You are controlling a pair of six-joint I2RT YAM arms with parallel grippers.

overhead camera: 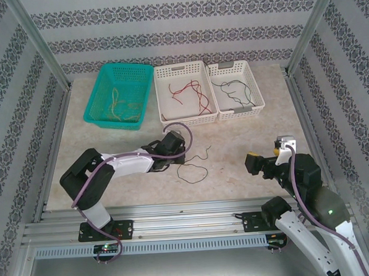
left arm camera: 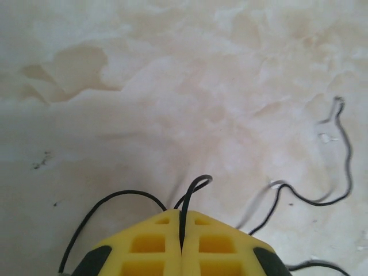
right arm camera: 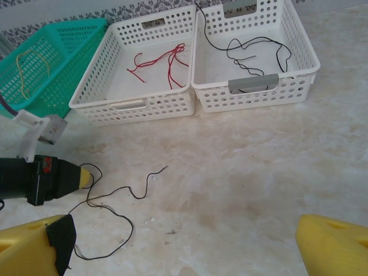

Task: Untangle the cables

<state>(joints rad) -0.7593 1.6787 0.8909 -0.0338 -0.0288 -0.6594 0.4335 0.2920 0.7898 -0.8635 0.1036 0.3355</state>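
Black cable point(left arm camera: 195, 183) lies mid-surface, one loop pinched between the closed yellow fingers point(left arm camera: 149, 244) of the left hand point(left arm camera: 181, 221), the rest trailing toward the surface centre. Right hand point(right arm camera: 184, 247) gapes wide near the right edge, holding nothing, well apart from that cable. Other cables point(right arm camera: 171, 72) sit in baskets point(right arm camera: 138, 106) along the far edge.

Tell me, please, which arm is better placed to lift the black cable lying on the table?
Left: the left gripper is shut on the black cable, which runs between its jaws. The right gripper stands open, apart from it.
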